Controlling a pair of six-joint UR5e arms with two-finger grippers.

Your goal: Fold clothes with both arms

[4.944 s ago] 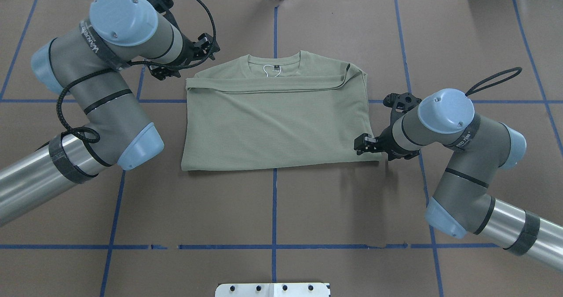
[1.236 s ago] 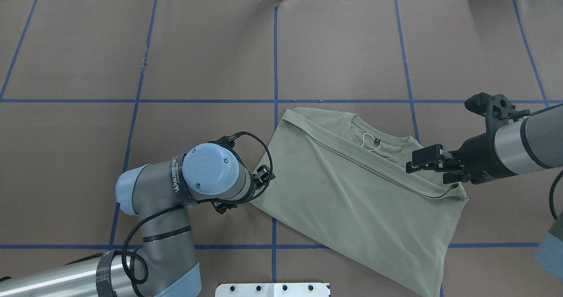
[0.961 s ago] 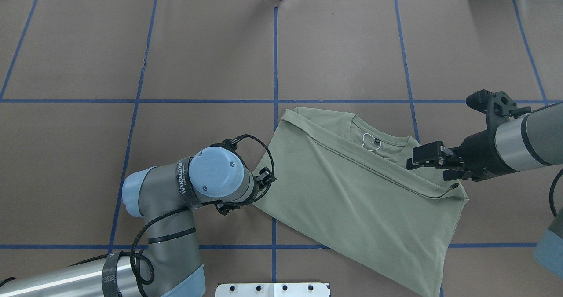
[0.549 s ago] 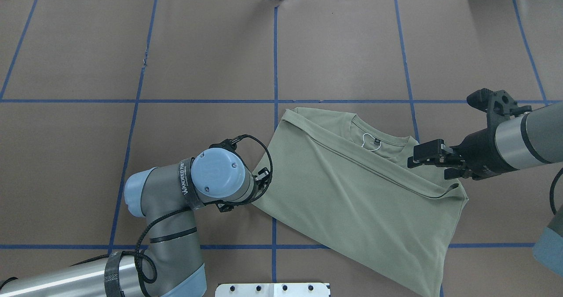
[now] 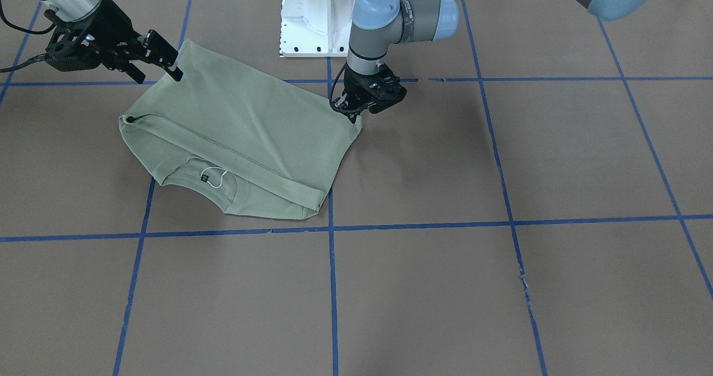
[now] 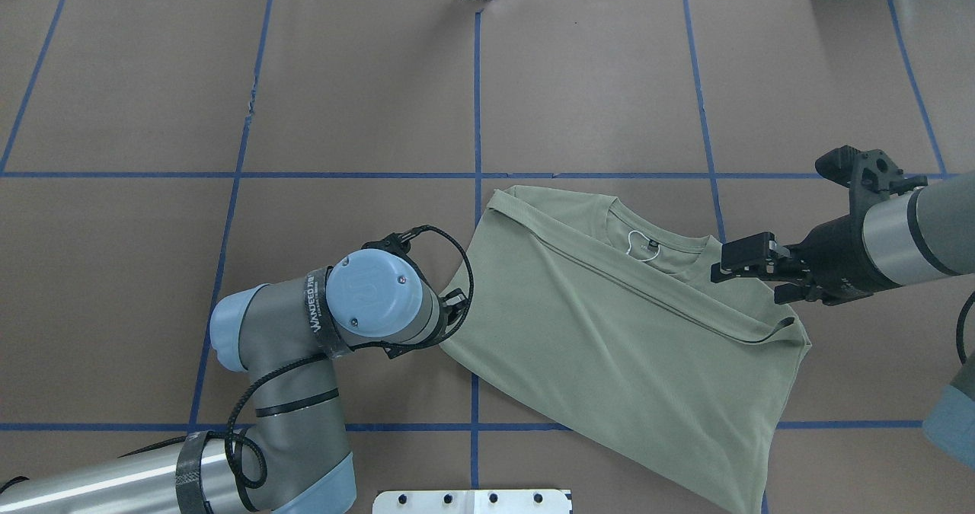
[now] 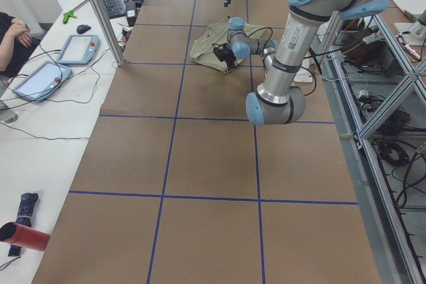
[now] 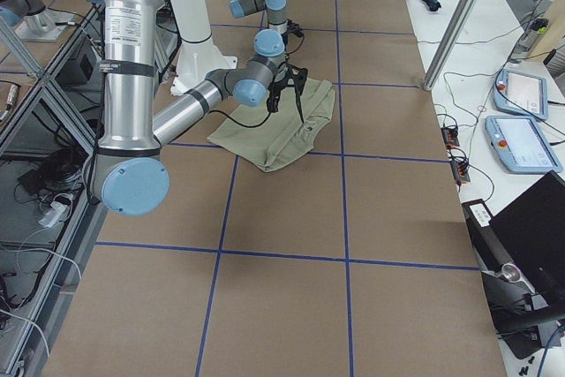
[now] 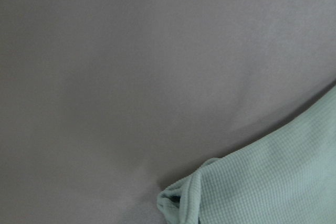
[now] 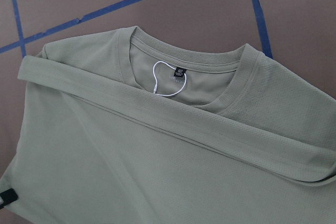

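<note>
The pale sage-green shirt [image 6: 632, 346] lies folded flat and skewed on the brown table, with its collar and white string loop [image 6: 636, 241] on the far side. It also shows in the front view [image 5: 239, 125] and the right wrist view [image 10: 131, 145]. My left gripper [image 6: 455, 310] sits low at the shirt's left near corner [image 5: 356, 121]. The left wrist view shows that corner [image 9: 181, 203] bunched on the table with no fingers in frame, but the gripper is closed on it. My right gripper [image 6: 720, 270] hovers above the shirt's right shoulder, open and empty [image 5: 172, 67].
The white pedestal base [image 5: 317, 19] stands at the near table edge, just in front of the shirt. Blue tape lines [image 6: 476, 118] grid the brown table. Operator desks with tablets [image 7: 73, 48] flank the far side.
4.9 s ago the shirt lay square farther out, a gripper at each side. It now lies nearer me, turned and to the right. In the last second the right gripper drew back slightly.
</note>
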